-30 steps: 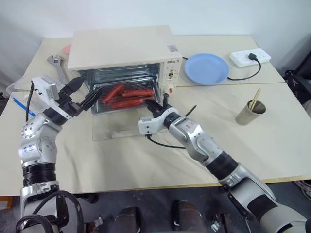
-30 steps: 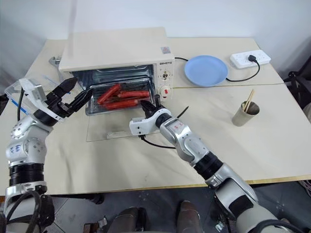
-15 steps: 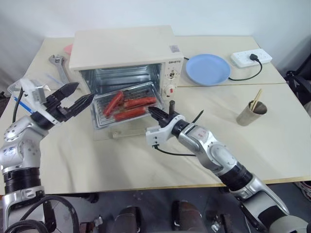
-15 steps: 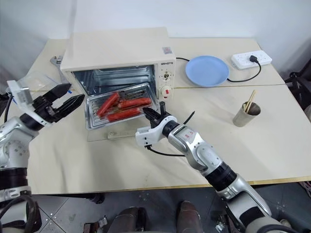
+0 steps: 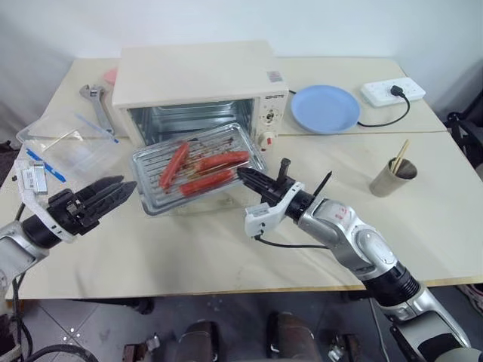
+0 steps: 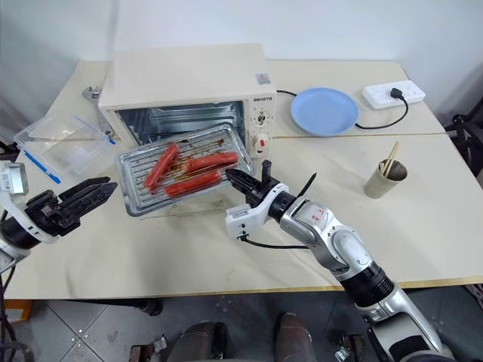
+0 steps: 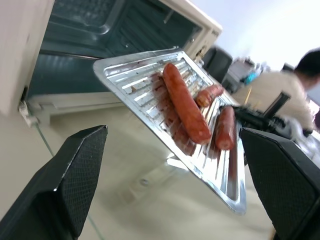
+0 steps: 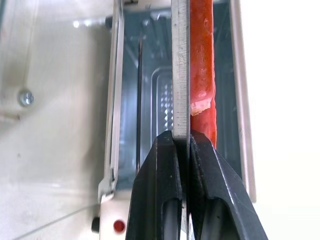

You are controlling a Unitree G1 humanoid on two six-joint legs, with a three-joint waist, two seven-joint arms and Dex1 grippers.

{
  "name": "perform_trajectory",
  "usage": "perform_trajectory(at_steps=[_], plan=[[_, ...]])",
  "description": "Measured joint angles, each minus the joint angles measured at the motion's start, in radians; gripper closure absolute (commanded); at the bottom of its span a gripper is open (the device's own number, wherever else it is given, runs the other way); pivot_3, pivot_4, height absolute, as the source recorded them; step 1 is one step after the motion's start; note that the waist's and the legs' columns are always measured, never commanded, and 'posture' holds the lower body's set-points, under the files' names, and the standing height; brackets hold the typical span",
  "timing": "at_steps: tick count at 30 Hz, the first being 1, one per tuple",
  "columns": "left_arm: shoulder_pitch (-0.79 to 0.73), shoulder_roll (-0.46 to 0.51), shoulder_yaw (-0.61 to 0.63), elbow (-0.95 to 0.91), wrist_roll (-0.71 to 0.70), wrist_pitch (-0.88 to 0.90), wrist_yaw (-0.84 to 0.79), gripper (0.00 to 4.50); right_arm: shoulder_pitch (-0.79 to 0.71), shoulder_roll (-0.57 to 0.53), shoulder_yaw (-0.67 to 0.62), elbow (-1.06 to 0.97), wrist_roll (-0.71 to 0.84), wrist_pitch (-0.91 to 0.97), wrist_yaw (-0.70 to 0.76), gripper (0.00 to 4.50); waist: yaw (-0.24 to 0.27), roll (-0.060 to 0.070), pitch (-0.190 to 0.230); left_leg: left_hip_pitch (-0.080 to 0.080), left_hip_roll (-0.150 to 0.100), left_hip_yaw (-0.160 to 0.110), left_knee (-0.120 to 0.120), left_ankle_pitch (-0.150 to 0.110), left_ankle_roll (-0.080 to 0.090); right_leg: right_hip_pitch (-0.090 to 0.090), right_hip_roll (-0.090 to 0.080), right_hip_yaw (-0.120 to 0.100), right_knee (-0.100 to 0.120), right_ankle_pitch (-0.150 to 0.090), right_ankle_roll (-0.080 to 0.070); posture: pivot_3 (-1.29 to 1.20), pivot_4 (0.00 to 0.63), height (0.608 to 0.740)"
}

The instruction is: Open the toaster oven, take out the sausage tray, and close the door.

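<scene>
Sausage tray (image 5: 198, 169) — shiny ribbed metal, rectangular, rounded corners.

A white wall (image 5: 362, 23) fills the top of the frame, lit evenly. Below it, 2 cream-topped tables (image 5: 423, 219) stand pushed together, their seam (image 5: 377, 132) running across the right half at mid-height. Grey tiled floor (image 5: 83, 328) shows along the bottom edge. At the far right edge, dark furniture (image 5: 469, 132) stands beside the tables.
</scene>
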Motion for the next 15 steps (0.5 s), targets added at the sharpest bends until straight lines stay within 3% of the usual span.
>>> perform_trajectory(at_steps=[7,15], plan=[[0.117,-0.057,0.007,-0.019,-0.356,0.080,0.264,0.00,0.013,-0.034,-0.042,-0.007,0.085,-0.104,0.008,4.47,0.012,-0.001,0.000,0.001,0.001,0.000,0.001,0.000,0.000,0.001,0.000,0.001,0.000,0.000,0.000,0.00,0.150,0.740],[0.113,-0.060,-0.084,-0.017,-0.522,0.033,0.386,0.00,0.046,-0.035,-0.044,-0.049,0.123,-0.137,0.043,4.47,0.014,-0.001,0.000,0.001,-0.003,0.000,0.000,0.000,0.000,0.002,0.000,0.001,-0.001,0.000,0.000,0.00,0.150,0.740]])
